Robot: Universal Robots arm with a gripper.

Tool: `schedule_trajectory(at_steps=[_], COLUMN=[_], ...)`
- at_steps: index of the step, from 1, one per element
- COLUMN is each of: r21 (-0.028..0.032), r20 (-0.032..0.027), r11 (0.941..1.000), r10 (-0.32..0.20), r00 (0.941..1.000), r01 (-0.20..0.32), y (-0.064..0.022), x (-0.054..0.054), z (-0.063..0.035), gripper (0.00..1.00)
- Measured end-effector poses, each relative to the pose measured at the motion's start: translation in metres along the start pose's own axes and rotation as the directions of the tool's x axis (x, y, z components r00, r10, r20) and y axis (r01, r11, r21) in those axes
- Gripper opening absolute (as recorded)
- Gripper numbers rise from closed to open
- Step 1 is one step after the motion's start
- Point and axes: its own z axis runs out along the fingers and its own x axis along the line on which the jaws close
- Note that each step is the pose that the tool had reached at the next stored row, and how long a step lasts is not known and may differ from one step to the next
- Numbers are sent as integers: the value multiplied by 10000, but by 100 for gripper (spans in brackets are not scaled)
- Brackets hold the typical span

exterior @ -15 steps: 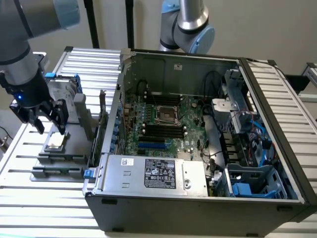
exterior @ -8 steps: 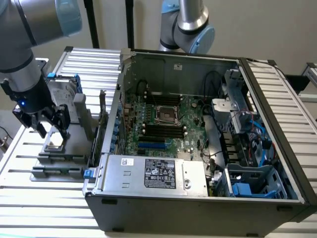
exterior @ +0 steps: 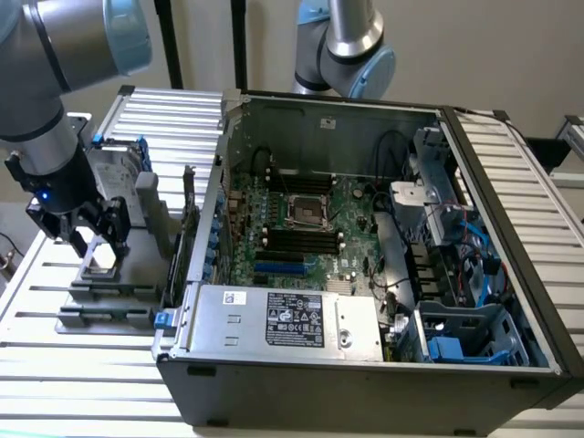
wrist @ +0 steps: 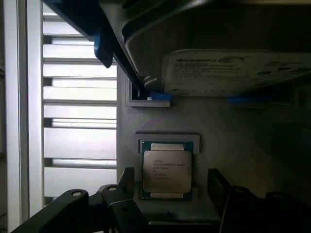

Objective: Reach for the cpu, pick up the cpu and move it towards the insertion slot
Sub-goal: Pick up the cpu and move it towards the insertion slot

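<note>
The cpu (wrist: 166, 171) is a flat square silver chip lying in a recess of a grey holder (wrist: 228, 141) outside the computer case, at the exterior view's left (exterior: 99, 258). My gripper (exterior: 96, 239) hangs low over it, open, with one black finger (wrist: 127, 178) on each side of the chip and a small gap to either edge. The gripper (wrist: 171, 180) does not touch the chip. The insertion slot (exterior: 307, 212) is the square metal-framed socket on the green board inside the open case, well off toward the exterior view's right.
An upright silver hard drive (wrist: 233, 73) with blue clips stands in the holder just behind the chip. The case's raised side wall (exterior: 196, 233) lies between holder and socket. Black memory slots (exterior: 301, 242) flank the socket. A second arm (exterior: 342, 41) stands behind the case.
</note>
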Motion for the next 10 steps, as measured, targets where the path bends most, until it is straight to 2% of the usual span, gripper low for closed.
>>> schedule_trajectory(at_steps=[10], r21=[1], r20=[2], r11=[10000], r10=[99], r00=[10000], r01=[-99], y=[14], x=[14], z=[91], gripper=[71])
